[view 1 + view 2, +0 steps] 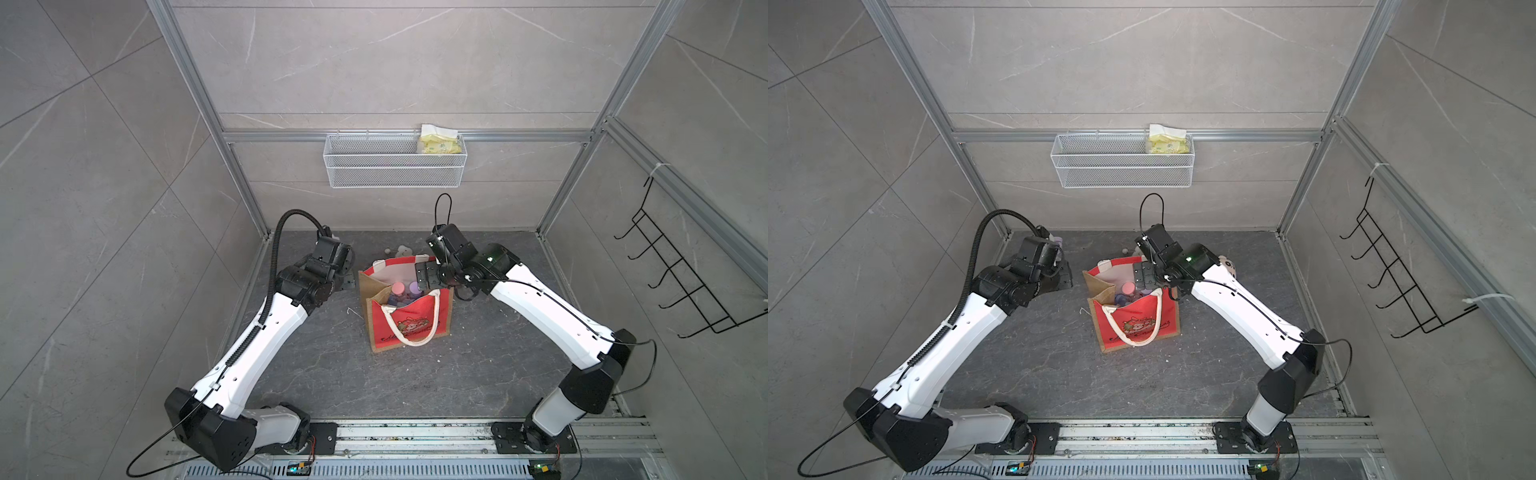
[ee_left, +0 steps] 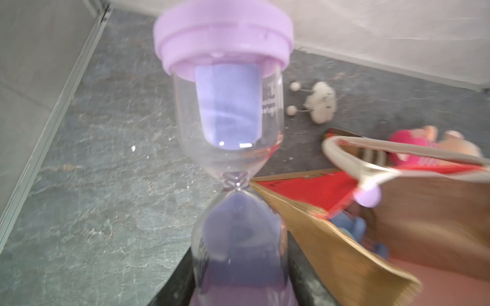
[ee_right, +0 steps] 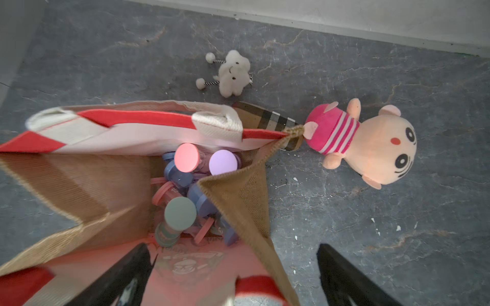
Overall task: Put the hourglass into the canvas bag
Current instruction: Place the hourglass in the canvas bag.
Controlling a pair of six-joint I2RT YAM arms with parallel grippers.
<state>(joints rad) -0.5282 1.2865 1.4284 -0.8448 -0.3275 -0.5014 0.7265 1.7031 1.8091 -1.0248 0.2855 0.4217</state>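
Note:
A clear hourglass (image 2: 228,111) with a lilac cap and purple sand fills the left wrist view. My left gripper (image 2: 242,280) is shut on its lower bulb, just left of the canvas bag (image 1: 409,320). The bag stands upright and open mid-floor, with red panels, burlap sides (image 2: 331,246) and white rope handles. Several other hourglasses with pink, purple and green caps lie inside it (image 3: 185,159). My right gripper (image 3: 233,249) is open above the bag's right rim (image 1: 428,276), one finger over the inside and one outside the burlap wall. In both top views the left wrist hides the held hourglass.
Behind the bag lie a white cloud plush (image 3: 234,72), a brown plaid cylinder (image 3: 267,116) and a pink-striped bear plush (image 3: 371,143). A white mesh basket (image 1: 395,162) with a yellow packet (image 1: 440,141) hangs on the back wall. A black wire rack (image 1: 681,270) hangs on the right wall.

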